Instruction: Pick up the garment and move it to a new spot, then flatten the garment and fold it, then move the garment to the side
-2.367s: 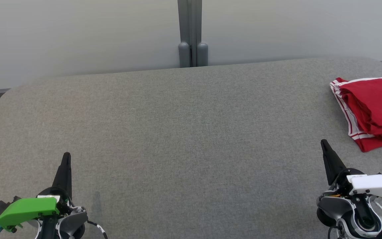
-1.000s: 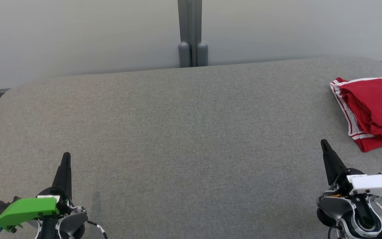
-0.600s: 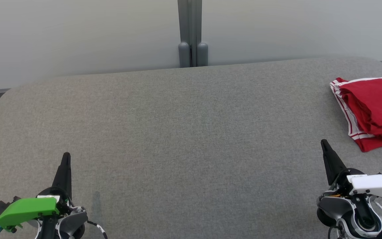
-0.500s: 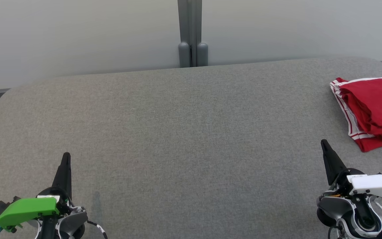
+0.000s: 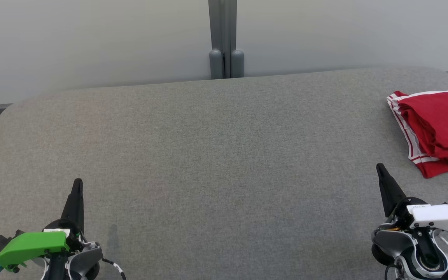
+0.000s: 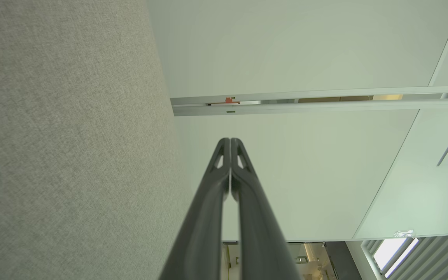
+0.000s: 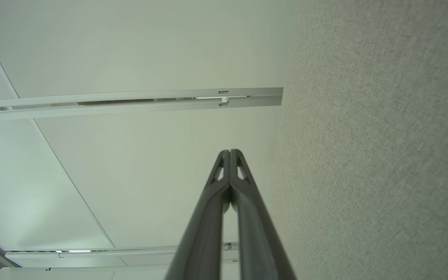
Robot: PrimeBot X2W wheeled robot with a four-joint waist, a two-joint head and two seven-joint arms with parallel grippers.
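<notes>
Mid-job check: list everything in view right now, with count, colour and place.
garment: one, red with white stripes, folded, on the table's right side, cut off by the picture's edge.
table: one, grey fabric top with rounded far corners, spanning the head view.
wall panels: two, pale, behind the table.
post: one, grey, between the panels at the middle of the table's far edge.
left claw: one, dark fingers with a green housing, lower left over the table, shut, holding nothing.
right claw: one, dark fingers with a white housing, lower right, shut, holding nothing, nearer than the garment and apart from it.
</notes>
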